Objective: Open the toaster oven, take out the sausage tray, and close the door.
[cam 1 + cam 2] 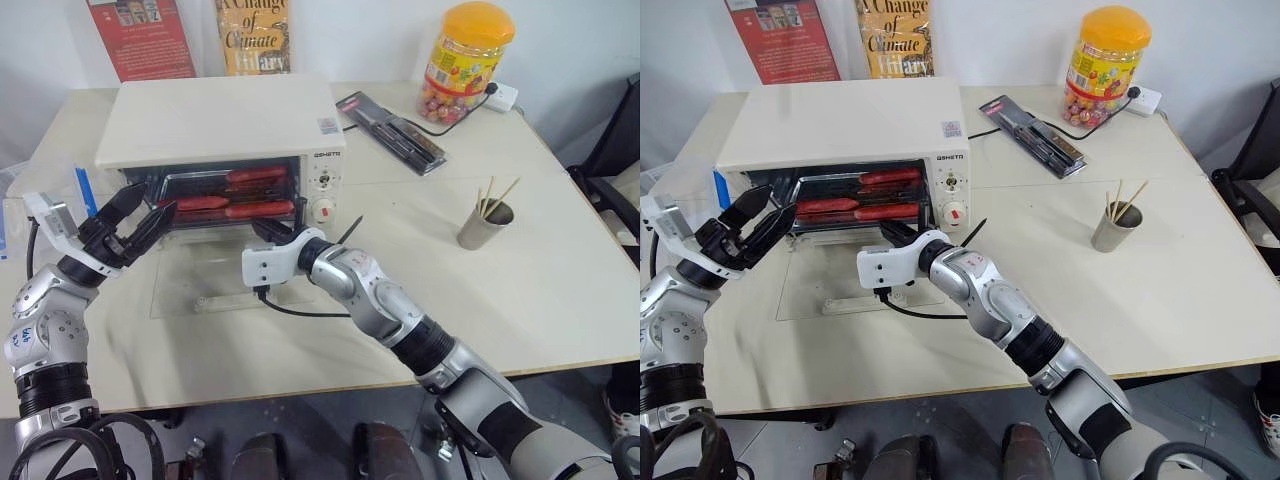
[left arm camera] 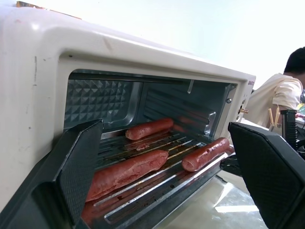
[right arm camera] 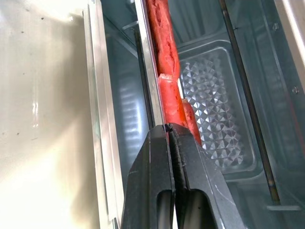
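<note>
Left eye view: toaster oven (image 1: 225,130) sits on the far left part of the pale table (image 1: 540,280), cream-white, two knobs on its right panel. Door (image 1: 205,275) is down, lying flat on the table in front of the opening, clear glass. Sausage tray (image 1: 230,205) is inside the cavity, shiny metal, long red sausages (image 1: 258,174) lying across it, left to right.

Left gripper (image 1: 138,222) hovers at the left end of the opening, near the tray's left edge, fingers spread wide, nothing between them. Left wrist view: both black fingers (image 2: 78,164) frame the oven mouth, tray and three sausages seen between them, apart from the pads.

Right gripper (image 1: 268,232) sits at the near edge of the opening, right of centre, just in front of the tray, pointing left and forward. Right wrist view: its fingers (image 3: 162,176) are pressed together, tips right at the tray's front rim (image 3: 145,71), a sausage just beyond. Whether the tips pinch the rim, cannot tell.

Right of the oven: black flat pack (image 1: 392,130), yellow-lidded candy jar (image 1: 465,62) at the far edge, metal cup with sticks (image 1: 485,222) nearer. Two books (image 1: 252,35) stand against the wall behind.
</note>
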Controlling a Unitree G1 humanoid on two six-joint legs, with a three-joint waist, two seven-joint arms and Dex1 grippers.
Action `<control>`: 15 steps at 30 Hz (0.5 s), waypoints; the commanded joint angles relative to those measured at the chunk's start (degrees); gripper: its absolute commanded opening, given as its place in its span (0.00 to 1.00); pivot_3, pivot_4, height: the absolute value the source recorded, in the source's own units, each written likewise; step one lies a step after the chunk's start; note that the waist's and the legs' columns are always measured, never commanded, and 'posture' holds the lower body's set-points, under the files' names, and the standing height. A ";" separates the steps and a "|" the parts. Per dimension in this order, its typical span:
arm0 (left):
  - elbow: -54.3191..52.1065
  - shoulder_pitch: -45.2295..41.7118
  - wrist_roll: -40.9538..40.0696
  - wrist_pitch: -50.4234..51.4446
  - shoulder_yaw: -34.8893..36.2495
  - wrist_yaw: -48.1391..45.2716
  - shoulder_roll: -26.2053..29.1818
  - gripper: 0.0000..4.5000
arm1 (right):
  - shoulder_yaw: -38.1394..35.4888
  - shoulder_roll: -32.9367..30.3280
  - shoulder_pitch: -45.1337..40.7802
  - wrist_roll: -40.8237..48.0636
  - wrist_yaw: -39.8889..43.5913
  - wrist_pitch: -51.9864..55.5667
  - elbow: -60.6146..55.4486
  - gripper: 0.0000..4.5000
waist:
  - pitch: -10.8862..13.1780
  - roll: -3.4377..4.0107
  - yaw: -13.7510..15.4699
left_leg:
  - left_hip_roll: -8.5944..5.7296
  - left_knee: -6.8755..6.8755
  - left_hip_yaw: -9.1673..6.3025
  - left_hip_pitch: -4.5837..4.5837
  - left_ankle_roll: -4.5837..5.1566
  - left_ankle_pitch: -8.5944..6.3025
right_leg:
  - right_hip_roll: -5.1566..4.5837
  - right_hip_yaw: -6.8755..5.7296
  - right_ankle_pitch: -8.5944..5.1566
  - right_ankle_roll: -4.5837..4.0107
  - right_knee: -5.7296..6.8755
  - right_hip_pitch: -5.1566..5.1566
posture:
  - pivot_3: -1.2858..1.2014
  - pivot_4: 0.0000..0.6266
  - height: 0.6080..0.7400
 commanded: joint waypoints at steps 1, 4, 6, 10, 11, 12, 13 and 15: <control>-0.09 0.01 0.24 -0.68 1.29 0.57 1.46 1.00 | 0.47 -0.25 -0.73 -1.59 -1.29 -1.79 -0.53 0.01 | 0.00 0.00 -0.01 | 0.00 0.01 0.00 0.00 0.00 0.00 | 0.00 0.00 0.00 0.00 0.00 0.00 | 0.52 0.24 1.00; -0.08 0.20 0.33 -0.80 1.37 0.60 1.43 1.00 | 0.26 0.36 -1.58 -2.20 -1.15 -1.01 0.80 0.10 | 0.00 0.00 0.00 | 0.00 0.01 0.00 0.00 0.00 0.00 | 0.00 0.00 0.00 0.00 0.00 0.01 | 0.52 0.24 1.00; -0.26 0.47 0.27 -0.77 1.48 0.65 1.41 1.00 | -0.10 0.94 -2.23 -2.55 -1.35 -0.27 1.63 0.22 | 0.00 0.00 -0.01 | 0.00 0.02 0.00 0.00 0.00 0.00 | 0.00 0.00 0.00 0.00 0.00 0.02 | 0.52 0.24 1.00; 0.03 0.44 0.48 -1.07 1.46 0.85 1.36 1.00 | -0.25 1.44 -3.87 -2.82 -2.01 -0.30 4.74 0.28 | 0.00 0.00 -0.03 | 0.01 0.02 -0.01 0.01 0.00 0.00 | 0.00 -0.01 0.00 0.00 0.00 0.02 | 0.52 0.24 1.00; 0.06 0.46 0.54 -1.15 1.44 0.89 1.33 1.00 | -0.23 1.51 -4.26 -2.86 -2.22 -0.39 5.47 0.28 | 0.00 0.00 -0.04 | 0.01 0.02 -0.01 0.00 0.00 0.00 | 0.00 0.00 0.00 0.00 0.00 0.02 | 0.52 0.24 1.00; 0.05 0.46 0.55 -1.20 1.44 0.93 1.28 1.00 | -0.25 1.60 -4.69 -2.83 -2.41 -0.48 6.27 0.28 | 0.00 0.00 -0.05 | 0.00 0.02 -0.01 0.01 0.00 0.00 | 0.00 0.00 0.00 0.00 0.00 0.02 | 0.52 0.24 1.00; 0.05 0.46 0.59 -1.21 1.42 1.00 1.23 1.00 | -0.27 1.71 -5.32 -2.81 -2.84 -0.78 7.22 0.28 | 0.00 0.00 -0.05 | 0.00 0.02 -0.01 0.00 0.00 0.00 | 0.00 0.00 0.00 0.00 0.00 0.02 | 0.52 0.24 1.00; -0.09 0.55 0.63 -1.26 1.43 1.06 1.15 1.00 | -0.40 2.00 -6.51 -2.60 -3.43 -1.10 8.92 0.28 | 0.00 0.00 -0.07 | 0.00 0.02 -0.01 0.00 0.00 0.00 | 0.00 0.00 0.00 0.00 0.00 0.02 | 0.52 0.24 1.00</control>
